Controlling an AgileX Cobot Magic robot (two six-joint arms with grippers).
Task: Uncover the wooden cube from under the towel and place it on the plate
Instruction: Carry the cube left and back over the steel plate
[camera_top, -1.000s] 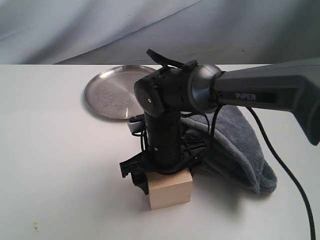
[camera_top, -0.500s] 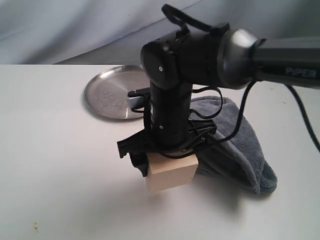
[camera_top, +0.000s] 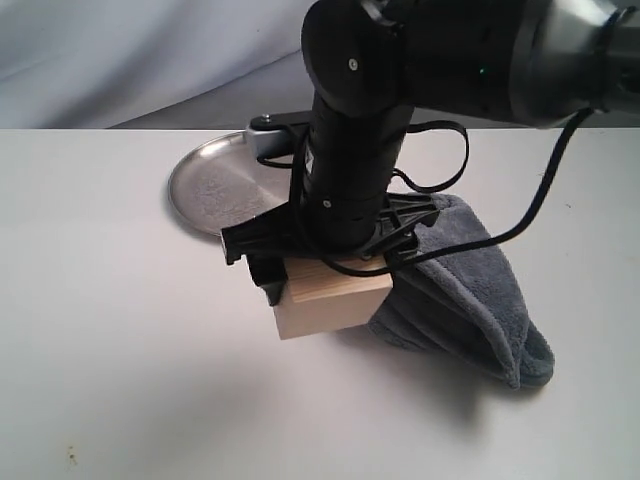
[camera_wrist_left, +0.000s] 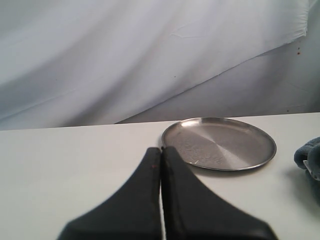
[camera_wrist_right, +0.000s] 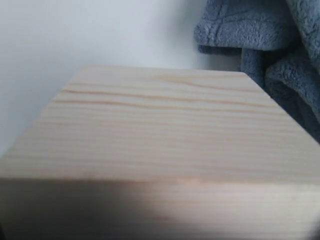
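Carrying the pale, light-tan wooden cube (camera_top: 330, 305) to the round, silvery stainless-steel plate (camera_top: 210, 185) is the step in hand. Raise the wooden cube enough to clear the plate's low rim, travel over the dull centre, lower until the base sits flat, and only then release. Avoid dragging the fluffy slate-grey towel (camera_top: 470, 290), which lies bunched on the white counter (camera_top: 110, 330) just beside the wooden cube.

The right arm's fingers (camera_top: 268, 282) are spread to the block's width and clamp it from above. It appears lifted well off the counter, tilted, near the plate's rim. The left arm's fingers (camera_wrist_left: 145, 200) are pressed together, holding nothing, and point towards the plate.
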